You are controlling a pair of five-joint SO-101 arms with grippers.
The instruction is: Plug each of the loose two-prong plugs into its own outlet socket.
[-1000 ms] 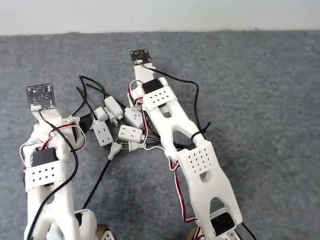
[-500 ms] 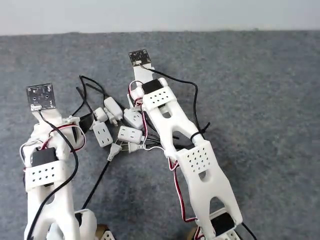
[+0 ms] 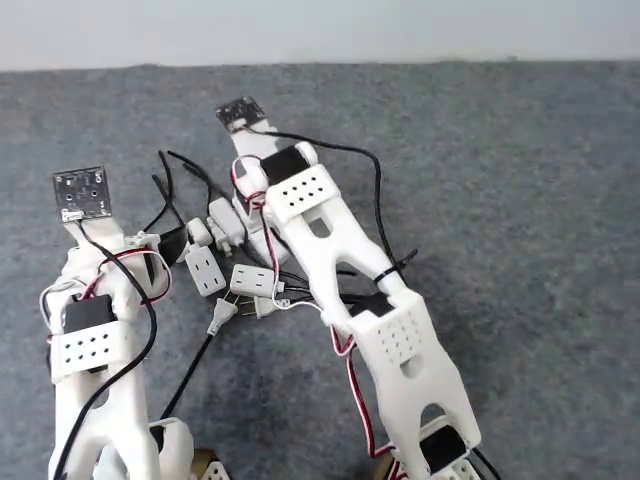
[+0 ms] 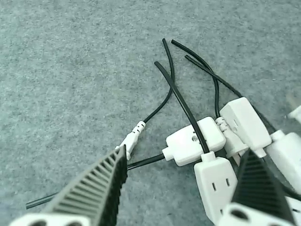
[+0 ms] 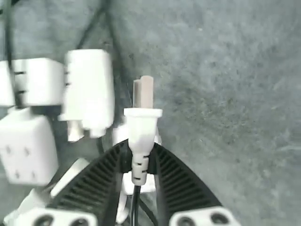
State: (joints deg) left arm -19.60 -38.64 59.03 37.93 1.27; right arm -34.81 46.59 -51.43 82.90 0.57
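right jaws: pinched on a white two-prong plug (image 5: 141, 125), gripping its neck where the plug cord (image 5: 135, 200) leaves. Nothing else is in them.
prongs (image 5: 143, 92): stick out past the jaw tips, in no socket, with grey table behind them.
near the held plug: a white adapter (image 5: 89, 89) with short stubs and a white cube block (image 5: 26, 148) with small slots, both lying close by.
left jaws: spread wide, gripping nothing, hanging over the edge of the pile (image 3: 228, 228).
between the left jaws: an outlet socket (image 4: 216, 186), face up, both slots showing, unplugged.
next to it: a white housing (image 4: 195, 141) touching the socket's end, with a black cord (image 4: 181, 101) lying across it.
small plug (image 4: 131, 140): on the table near one left jaw tip, apart from the sockets, on its own lead (image 4: 157, 109).
pile, high view: sockets and plugs bunched between my two arms — the outlet socket (image 3: 205, 268) slots up, a second socket (image 3: 255, 281) just beside it, a loose plug (image 3: 222, 313) at the near edge.
right arm (image 3: 330, 250): stretched over the pile's side, wrist above its far end.
left arm (image 3: 95, 330): beside the pile.
table (image 3: 520, 200): grey, carpet-like surface.
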